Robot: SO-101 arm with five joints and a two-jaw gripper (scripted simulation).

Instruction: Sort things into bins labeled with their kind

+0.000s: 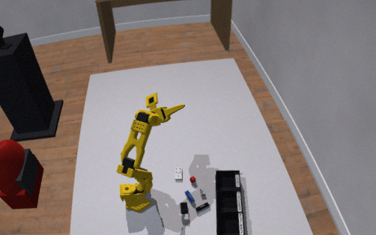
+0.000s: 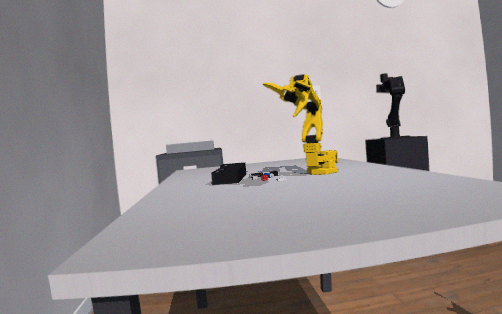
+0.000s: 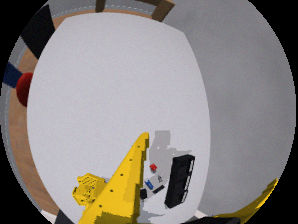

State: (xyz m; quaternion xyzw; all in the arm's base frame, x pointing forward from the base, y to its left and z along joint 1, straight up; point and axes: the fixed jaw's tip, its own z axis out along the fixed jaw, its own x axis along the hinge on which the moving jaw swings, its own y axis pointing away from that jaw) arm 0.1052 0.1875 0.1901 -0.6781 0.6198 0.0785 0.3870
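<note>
My gripper [image 2: 279,100] [image 3: 211,157] is open and empty, raised high above the table. A row of black bins [image 1: 228,191] [image 2: 228,175] [image 3: 173,175] stands on the table; its white labels are too small to read. Left of the bins in the top view lie a white plate-like thing [image 1: 178,174] [image 2: 281,178], a small red thing [image 1: 192,179] [image 2: 264,177] [image 3: 153,167], a blue thing [image 1: 189,196] [image 3: 149,184], a small grey thing [image 1: 202,193] [image 3: 160,178], a long black thing [image 1: 202,206] [image 3: 158,189] and a black block [image 1: 183,208] [image 3: 143,193] with a paler end.
The arm's yellow base [image 1: 132,194] [image 2: 322,162] [image 3: 87,190] stands left of the things in the top view. The row of bins runs out of that view at the bottom. Off the table are a dark pedestal [image 1: 26,86], a red object [image 1: 11,168] and a brown desk [image 1: 221,22].
</note>
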